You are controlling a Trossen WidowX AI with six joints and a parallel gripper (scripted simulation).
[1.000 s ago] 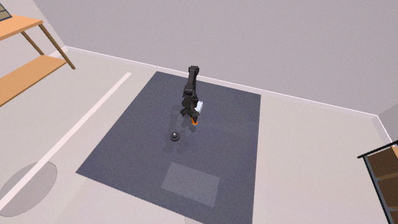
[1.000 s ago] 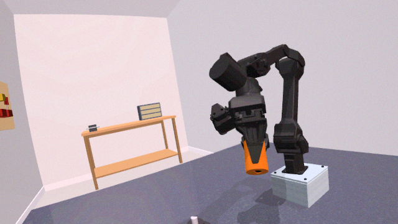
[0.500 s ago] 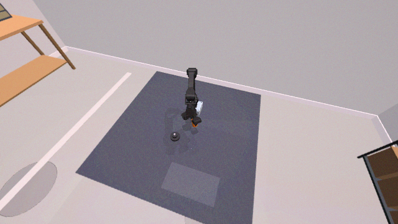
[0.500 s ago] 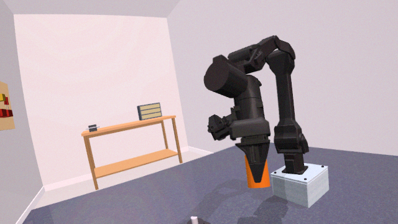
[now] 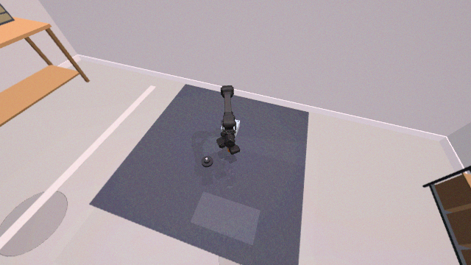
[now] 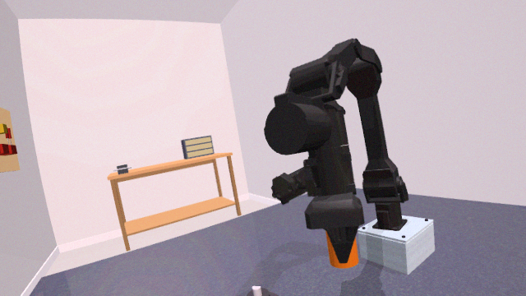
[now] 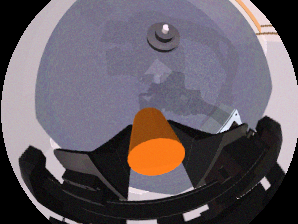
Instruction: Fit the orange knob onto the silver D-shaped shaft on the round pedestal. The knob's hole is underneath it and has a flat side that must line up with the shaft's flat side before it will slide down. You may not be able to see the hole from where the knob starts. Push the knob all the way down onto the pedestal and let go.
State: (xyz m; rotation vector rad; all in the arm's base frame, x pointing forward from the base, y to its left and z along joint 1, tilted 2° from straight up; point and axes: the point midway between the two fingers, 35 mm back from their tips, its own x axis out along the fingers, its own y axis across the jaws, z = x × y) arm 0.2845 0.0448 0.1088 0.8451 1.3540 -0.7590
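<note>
Clamped on the knob (image 6: 342,255), the gripper (image 6: 341,242) points down, holding it low above the mat (image 6: 164,267) just beside the arm's white base (image 6: 415,251). The shaft (image 7: 164,30) on its pedestal (image 7: 164,40) stands apart, ahead in the wrist view, not yet under the knob. The knob's hole cannot be made out in any view (its underside faces the floor), so its flat may be turned away from the shaft's flat. If so, pressing down would likely jam it on the shaft tip or twist it between the fingers. A sideways approach this low could also strike the shaft.
</note>
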